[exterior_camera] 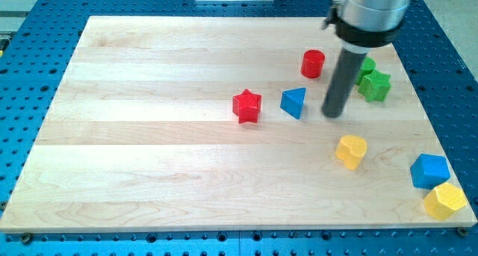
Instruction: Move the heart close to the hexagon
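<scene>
My tip (333, 113) sits just right of blue triangle (294, 102), above yellow heart (351, 151). Yellow hexagon (445, 201) at the view's lower right, touching blue block (429, 171). Red star (246, 106) left of triangle.

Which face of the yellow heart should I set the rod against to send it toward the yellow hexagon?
You can only push, not grip. Contact the yellow heart block on its upper-left face, coming from the view's top-left, since the yellow hexagon block lies toward the view's bottom right. My tip sits just above and slightly left of the heart, so a short shift left should line it up. The blue block sits close to the path.
</scene>
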`<action>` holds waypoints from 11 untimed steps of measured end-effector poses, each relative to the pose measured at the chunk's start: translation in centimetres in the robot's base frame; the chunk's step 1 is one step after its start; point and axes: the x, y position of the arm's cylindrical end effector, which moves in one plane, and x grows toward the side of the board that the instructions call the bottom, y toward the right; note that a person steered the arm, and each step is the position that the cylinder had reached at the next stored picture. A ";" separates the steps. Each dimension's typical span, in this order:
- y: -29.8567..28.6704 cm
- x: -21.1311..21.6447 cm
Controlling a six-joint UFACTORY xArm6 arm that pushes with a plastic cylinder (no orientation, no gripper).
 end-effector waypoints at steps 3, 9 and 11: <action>4.4 7.5; 5.4 11.2; 3.7 11.9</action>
